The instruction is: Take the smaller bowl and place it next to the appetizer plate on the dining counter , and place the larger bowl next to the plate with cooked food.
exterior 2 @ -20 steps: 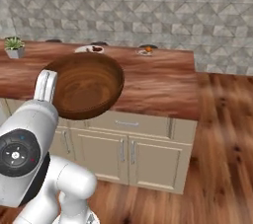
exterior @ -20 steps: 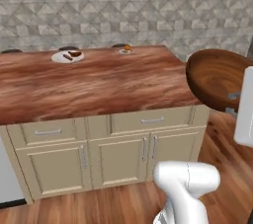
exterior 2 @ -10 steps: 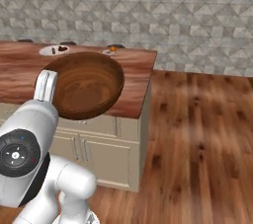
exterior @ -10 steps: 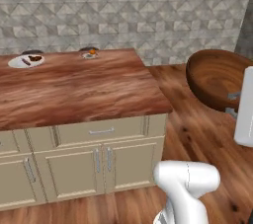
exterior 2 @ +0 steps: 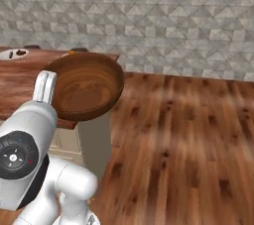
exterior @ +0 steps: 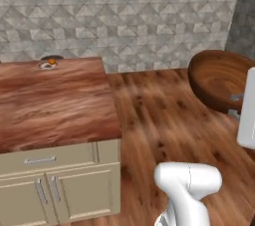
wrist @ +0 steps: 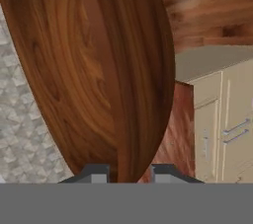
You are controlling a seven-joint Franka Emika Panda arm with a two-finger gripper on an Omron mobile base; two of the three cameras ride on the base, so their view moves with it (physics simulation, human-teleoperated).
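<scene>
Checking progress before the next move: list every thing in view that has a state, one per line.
wooden bowl: held off the counter, tilted, rim pinched between the fingers.
gripper: shut on the bowl's rim.
small plate: on the counter's far edge, orange food on it.
counter: cabinet doors and drawers closed.

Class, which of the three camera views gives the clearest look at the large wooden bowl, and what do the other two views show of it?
The right base view: the larger bowl appears whole, rim and hollow facing the camera. The left base view cuts it off at the right edge, behind the arm. The hand view shows its rim edge-on, clamped by the gripper.
</scene>
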